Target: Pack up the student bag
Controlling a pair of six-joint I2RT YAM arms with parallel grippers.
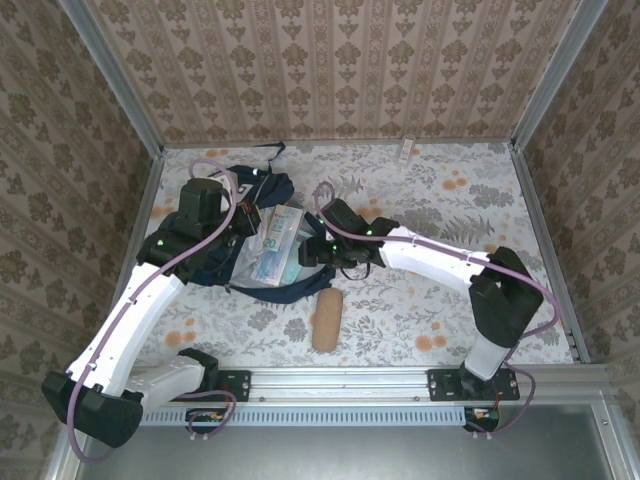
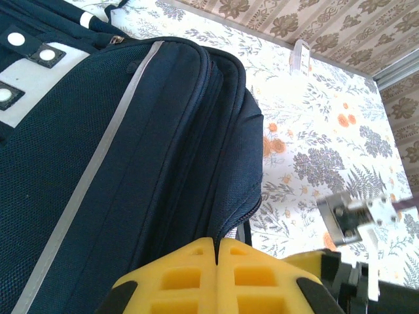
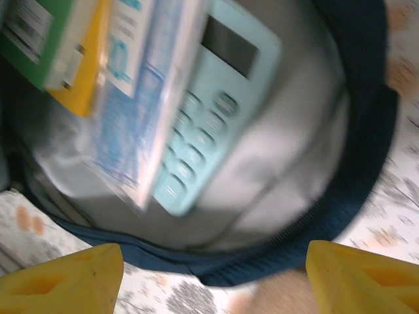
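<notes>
I count one student bag (image 1: 262,190), my two grippers, three things inside the bag and two loose things on the table (image 1: 450,310).

The bag lies flat, left of the table's centre, under my left arm. Its long axis runs from the far wall toward my bases. Its open mouth faces the near edge, turned slightly toward my right arm, and a dark strap trails off its far end. My left wrist camera looks along the navy side (image 2: 131,163) with its pale stripe.

Inside, against the grey lining (image 3: 281,183), I see one light blue calculator (image 3: 209,111), keys up. One clear packet with blue print (image 3: 137,98) overlaps the calculator's left edge. One green-and-yellow item (image 3: 46,46) lies beyond the packet; blur keeps me from saying what it is. From above, the packet (image 1: 281,232) lies within the bag's rim.

On the table, one tan oblong thing (image 1: 326,320) lies just in front of the mouth, lengthwise toward me. One small white object (image 1: 405,150) sits against the far wall.

My left gripper (image 2: 216,252) is clenched, and the bag's rim runs into the seam between its yellow fingers. My right gripper (image 3: 209,281) hangs at the mouth with its fingers spread wide, holding nothing.
</notes>
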